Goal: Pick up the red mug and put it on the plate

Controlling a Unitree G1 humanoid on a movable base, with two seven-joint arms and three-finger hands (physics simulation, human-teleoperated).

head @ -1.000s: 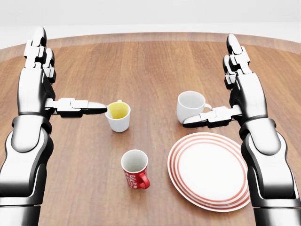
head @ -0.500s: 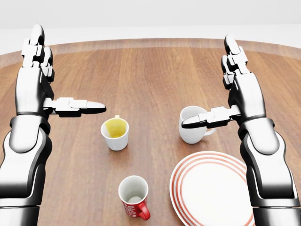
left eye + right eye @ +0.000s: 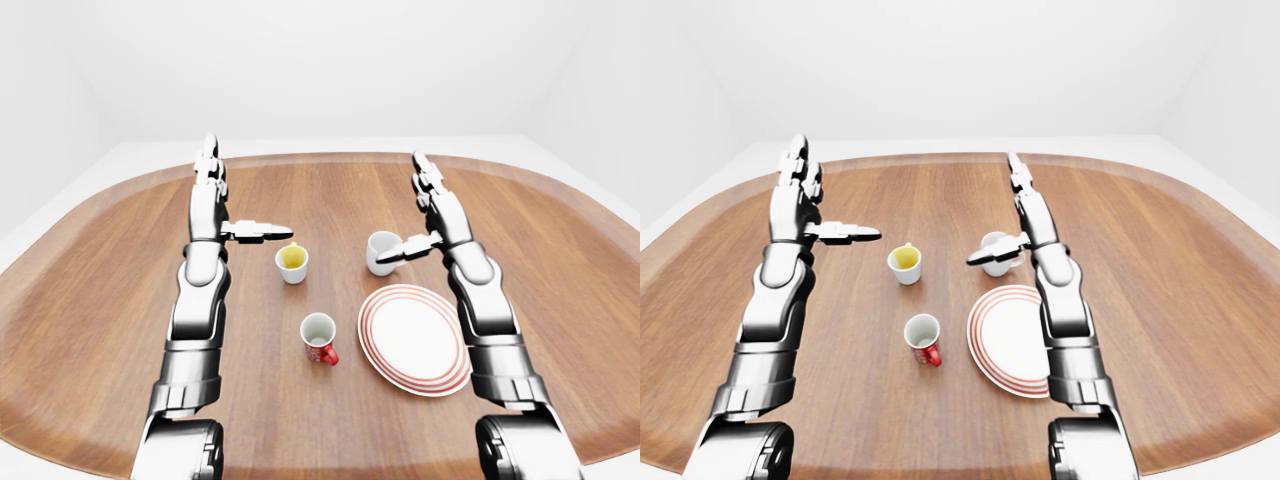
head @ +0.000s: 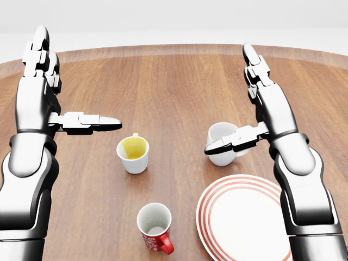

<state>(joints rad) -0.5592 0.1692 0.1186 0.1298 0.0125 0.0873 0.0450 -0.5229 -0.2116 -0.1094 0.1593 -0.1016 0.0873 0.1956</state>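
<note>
The red mug [image 4: 155,229] stands upright on the wooden table [image 4: 174,87], low in the head view, its inside white and its handle turned to the lower right. To its right lies the white plate [image 4: 244,220] with red rings, with nothing on it. My left hand [image 4: 73,84] is open and raised at the left, thumb pointing right, well above the red mug. My right hand [image 4: 231,98] is open at the right, its thumb crossing in front of a white mug. Neither hand touches the red mug.
A white mug with a yellow inside [image 4: 133,154] stands above the red mug. A plain white mug [image 4: 219,142] stands just above the plate, partly behind my right thumb. The table's curved edge [image 3: 320,157] runs along the top of the left-eye view.
Between the two earlier frames the camera tilted, so everything slid down the picture. Since then the view has held still and my right hand has shifted left, its thumb dropping slightly.
</note>
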